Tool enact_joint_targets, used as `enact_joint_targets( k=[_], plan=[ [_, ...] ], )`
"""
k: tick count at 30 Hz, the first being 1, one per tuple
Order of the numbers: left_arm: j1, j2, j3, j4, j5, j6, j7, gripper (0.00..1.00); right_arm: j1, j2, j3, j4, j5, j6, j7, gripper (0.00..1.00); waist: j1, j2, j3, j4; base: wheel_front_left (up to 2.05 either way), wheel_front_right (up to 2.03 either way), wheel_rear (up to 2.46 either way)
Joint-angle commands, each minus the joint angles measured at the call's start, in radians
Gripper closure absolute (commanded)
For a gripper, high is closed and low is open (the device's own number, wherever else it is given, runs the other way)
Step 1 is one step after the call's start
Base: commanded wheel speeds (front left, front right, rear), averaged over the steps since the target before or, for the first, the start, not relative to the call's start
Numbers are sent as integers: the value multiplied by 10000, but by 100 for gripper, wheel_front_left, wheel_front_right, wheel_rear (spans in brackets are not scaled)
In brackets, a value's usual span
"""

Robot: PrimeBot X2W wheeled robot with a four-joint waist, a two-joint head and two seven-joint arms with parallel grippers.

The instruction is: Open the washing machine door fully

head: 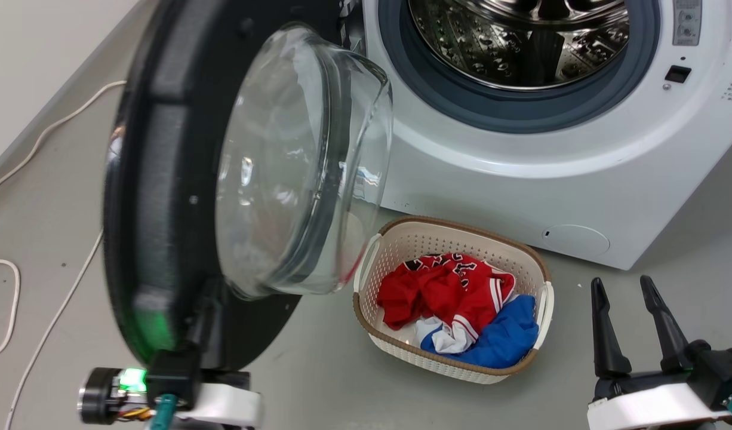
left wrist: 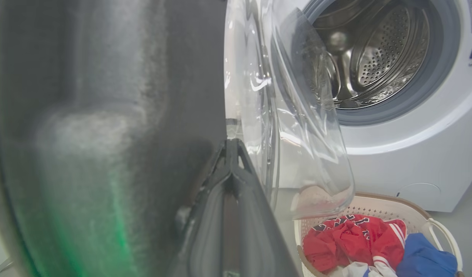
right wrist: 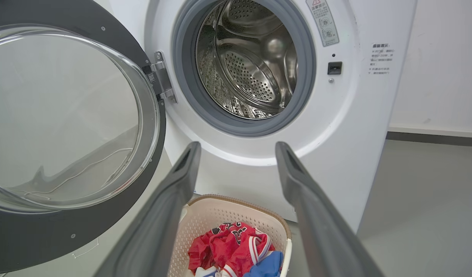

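The washing machine door (head: pixel 163 179) stands swung out on the left of the white washing machine (head: pixel 491 179), its clear glass bowl bulging toward the steel drum. My left gripper (head: pixel 208 298) is shut, its fingers lying against the inner black face at the door's lower edge. In the left wrist view the joined fingers (left wrist: pixel 232 144) rest between the blurred door (left wrist: pixel 105 115) and the glass bowl. My right gripper (head: pixel 621 283) hangs open at lower right, holding nothing. From the right wrist view, the right gripper (right wrist: pixel 236 146) points at the machine (right wrist: pixel 351 115), with the door (right wrist: pixel 28 238) on its metal hinge (right wrist: pixel 161 80).
A beige laundry basket (head: pixel 455 224) with red, white and blue clothes sits on the floor right before the machine, just beside the door's lower edge. White cables (head: pixel 43 131) trail over the grey floor at the left. A wall runs behind on the left.
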Motion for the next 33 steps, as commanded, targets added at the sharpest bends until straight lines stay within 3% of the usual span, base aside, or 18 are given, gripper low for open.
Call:
enact_joint_targets(
  k=[1,17,20,33],
  plan=[
    [2,16,286,-45,-82,86,22,100,-186,19,-11,-7,43,-2,-18,0,-1,0,61,-10,0,0,0],
    [-507,80,3335,665,-438,33,24,100,-601,19,171,-156,228,-2,-18,0,-1,0,698,-352,0,0,0],
    [-931,255,4173,1073,-443,-237,24,100,-708,16,-121,-184,141,-2,-18,0,-1,0,924,-449,0,0,0],
    [-2402,704,5676,2514,-527,-976,24,100,-1071,16,-127,-355,-68,-2,-18,0,-1,0,1582,-795,0,0,0]
  ],
)
